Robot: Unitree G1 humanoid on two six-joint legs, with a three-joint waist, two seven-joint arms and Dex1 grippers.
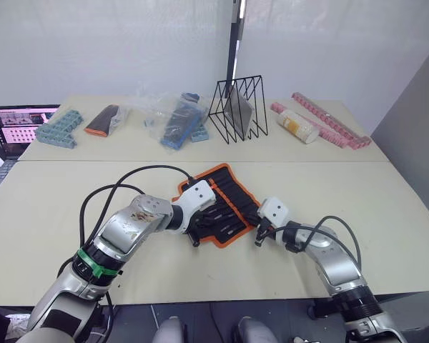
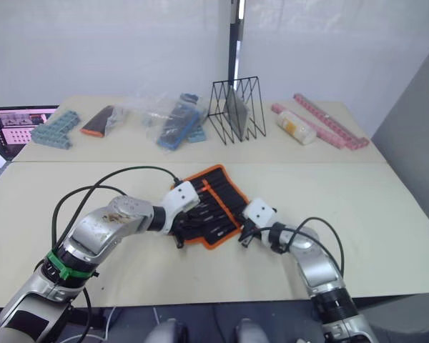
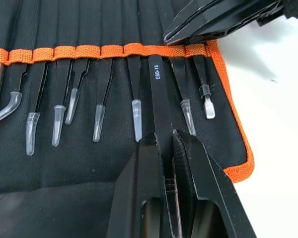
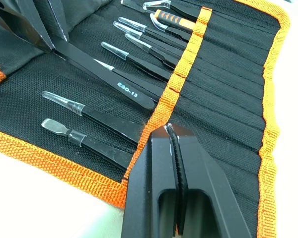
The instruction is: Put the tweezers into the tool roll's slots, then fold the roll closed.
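Left gripper of mine grasps a tweezer at the slots; right gripper clenched on the tool roll.

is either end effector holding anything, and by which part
The left end effector grips a tweezer near its pointed end. The right end effector is shut, pinching the tool roll's fabric by the orange band.

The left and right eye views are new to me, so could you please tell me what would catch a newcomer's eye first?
First, the tool roll with orange edging, lying open at the table's middle between both arms. The left gripper is shut on one black tweezer, its end at the orange slot band among tools already seated. The right gripper rests shut on that band near the roll's corner.
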